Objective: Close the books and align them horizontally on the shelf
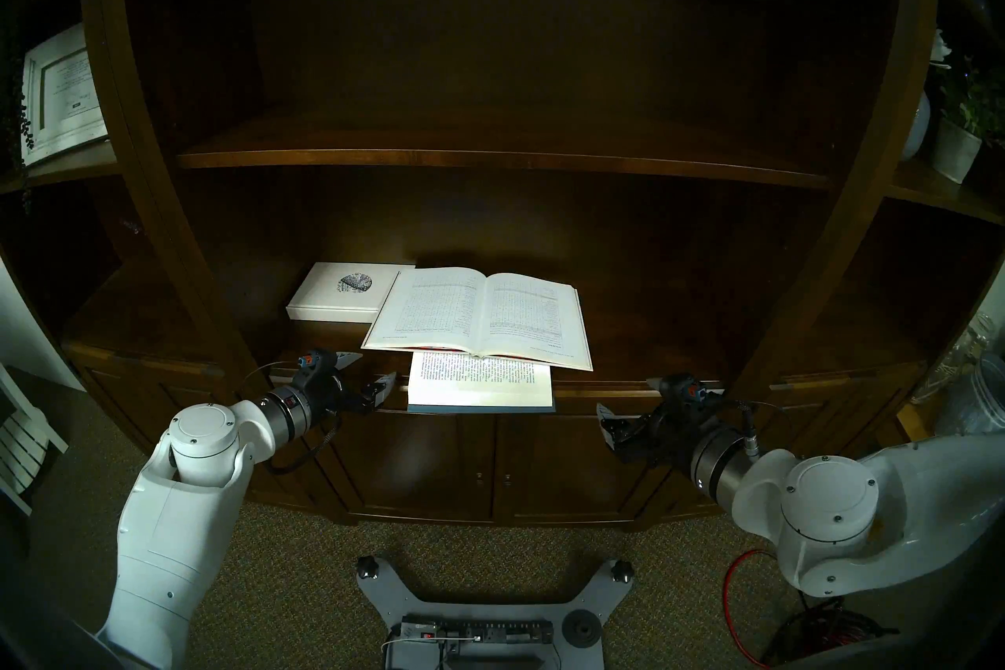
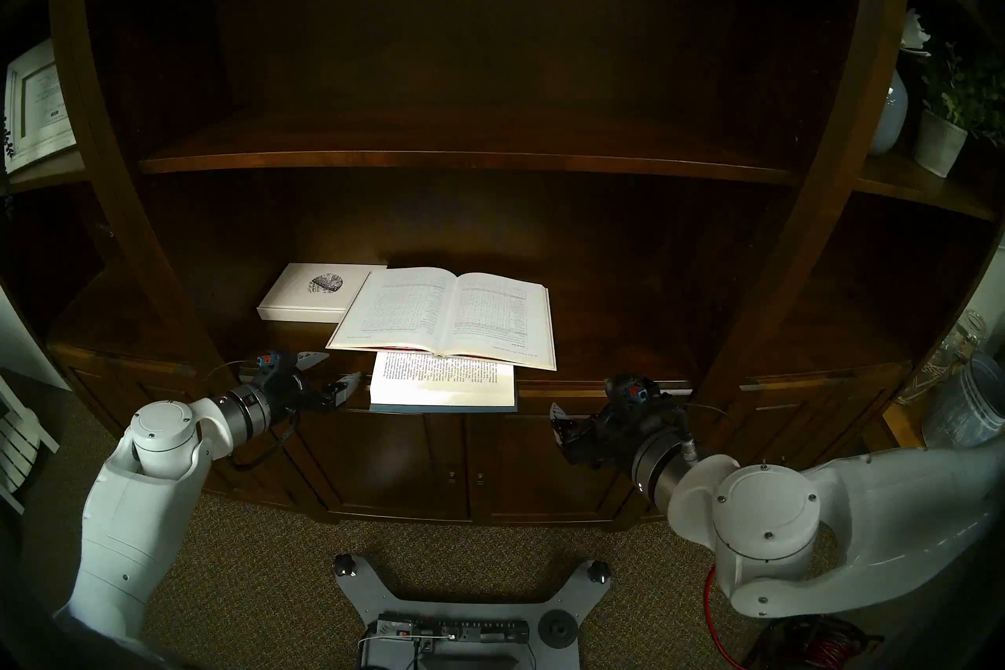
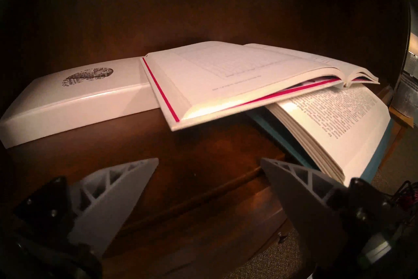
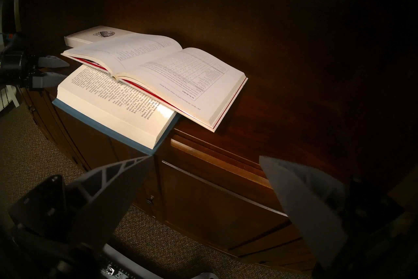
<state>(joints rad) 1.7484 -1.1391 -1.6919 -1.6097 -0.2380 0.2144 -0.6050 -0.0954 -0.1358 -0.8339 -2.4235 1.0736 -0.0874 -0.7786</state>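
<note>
Sitting wide open on the shelf are both books, stacked kind of messy. The big white hardback is on top, spread flat with table-printed pages facing up, and the wrist views show a thin red strip running just inside its cover edges. Its left half overlaps a closed white box-like volume with a dark round print on the lid, sitting at about 10 o'clock from it. Under the hardback, poking out at 6 o'clock toward the robot, is the thick blue-covered book, also open, cream pages full of plain text, with the blue cover showing as a border along its near edge. That one hangs slightly over the shelf's front lip, above the cabinet doors.

Lighting is dim, with a warm bright patch landing right on the pages.

Left gripper hovers at roughly 9 o'clock from the blue book, just beside its left edge but not touching, fingers spread wide with nothing between them. Right gripper is out at about 4 o'clock from the books, a bit higher than the shelf edge and clear of everything, fingers also spread wide and empty.
</note>
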